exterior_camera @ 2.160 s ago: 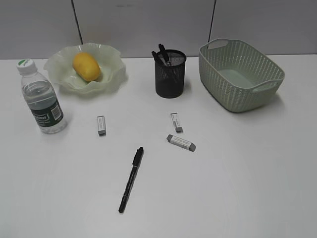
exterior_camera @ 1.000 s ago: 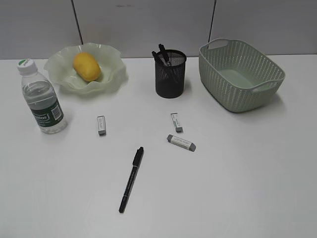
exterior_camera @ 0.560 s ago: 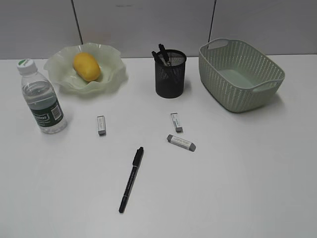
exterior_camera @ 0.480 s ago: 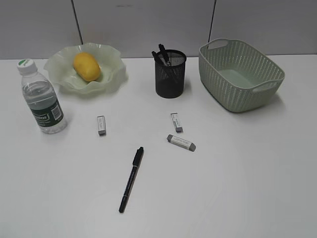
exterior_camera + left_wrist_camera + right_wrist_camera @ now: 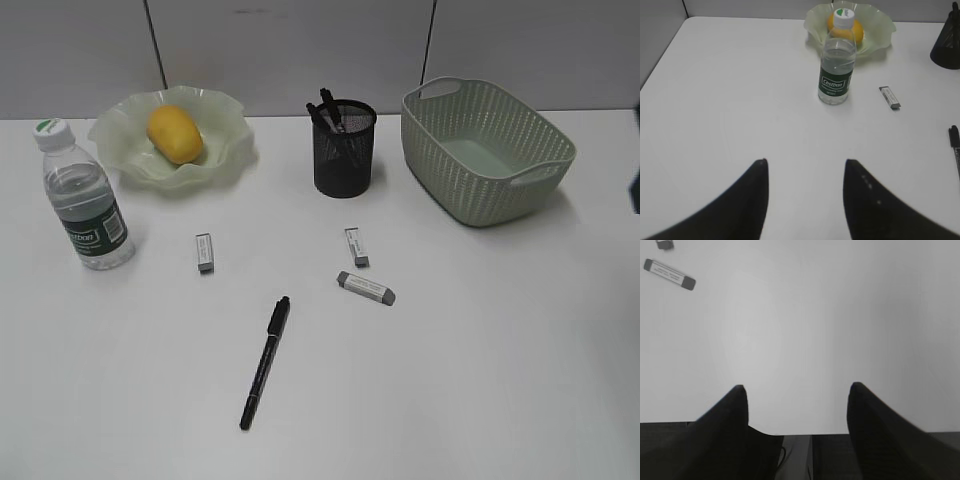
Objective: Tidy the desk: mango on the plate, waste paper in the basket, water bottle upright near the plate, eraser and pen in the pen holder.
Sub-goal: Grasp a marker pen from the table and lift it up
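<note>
**Mia:** So, where is everything sitting around the pen holder [image 5: 344, 148]?

**Ben:** It stands at the back of the desk [image 5: 480, 350], near the far edge, with pens already inside. Left of it is the plate [image 5: 225, 150], and the mango [image 5: 174, 134] lies on that plate. Right of it is the basket [image 5: 486, 150], close to the back edge too. I see no paper wad inside it or anywhere on the desk.

**Mia:** And the water bottle [image 5: 84, 200]?

**Ben:** Upright, farther left of the pen holder, just in front of the plate, near the desk's left side.

**Mia:** What lies in front of the pen holder?

**Ben:** Three erasers. One small eraser [image 5: 204, 252] is to the front-left. Another small eraser [image 5: 356, 246] is right in front. A longer grey eraser [image 5: 366, 288] lies just past that one, close to it but not touching. A black pen [image 5: 264, 362] lies flat even nearer the front, apart from them all.

**Mia:** Is there room to move?

**Ben:** Lots. The front and the front-right of the desk are bare white.

**Mia:** The grippers?

**Ben:** The left gripper [image 5: 805, 167] has its jaws apart and holds nothing, over bare desk on the near side of the bottle. The right gripper [image 5: 796, 390] is wide apart too, with nothing in it, over the desk's front edge.
</note>
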Motion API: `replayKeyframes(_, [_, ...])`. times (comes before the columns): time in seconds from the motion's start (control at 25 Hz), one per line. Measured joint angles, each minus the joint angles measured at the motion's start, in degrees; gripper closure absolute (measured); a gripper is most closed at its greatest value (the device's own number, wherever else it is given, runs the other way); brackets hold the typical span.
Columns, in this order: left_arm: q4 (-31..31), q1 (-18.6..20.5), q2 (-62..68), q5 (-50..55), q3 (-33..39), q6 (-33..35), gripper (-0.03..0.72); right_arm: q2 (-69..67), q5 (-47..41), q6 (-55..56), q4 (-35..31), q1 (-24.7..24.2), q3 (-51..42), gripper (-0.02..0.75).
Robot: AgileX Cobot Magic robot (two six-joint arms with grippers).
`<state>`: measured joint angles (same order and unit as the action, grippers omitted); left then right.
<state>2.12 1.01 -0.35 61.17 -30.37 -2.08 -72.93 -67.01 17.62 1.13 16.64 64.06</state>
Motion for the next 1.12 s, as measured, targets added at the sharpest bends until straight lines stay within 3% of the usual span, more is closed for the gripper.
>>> replayKeyframes(0.24, [0.0, 0.0, 0.0, 0.0, 0.0, 0.0, 0.316, -16.17, -1.88, 8.88, 0.88, 13.28, 14.59, 0.239])
replayKeyframes(0.52, [0.0, 0.0, 0.0, 0.0, 0.0, 0.0, 0.316, -32.37, -1.75, 13.83, -0.36, 23.54, 28.06, 0.238])
replayKeyframes(0.84, [0.0, 0.0, 0.0, 0.0, 0.0, 0.0, 0.316, -47.25, 4.02, 16.72, -11.74, 27.91, 30.59, 0.238])
replayKeyframes(1.12, [0.0, 0.0, 0.0, 0.0, 0.0, 0.0, 0.316, -51.8, 6.26, 20.68, -8.83, 28.05, 31.01, 0.238])
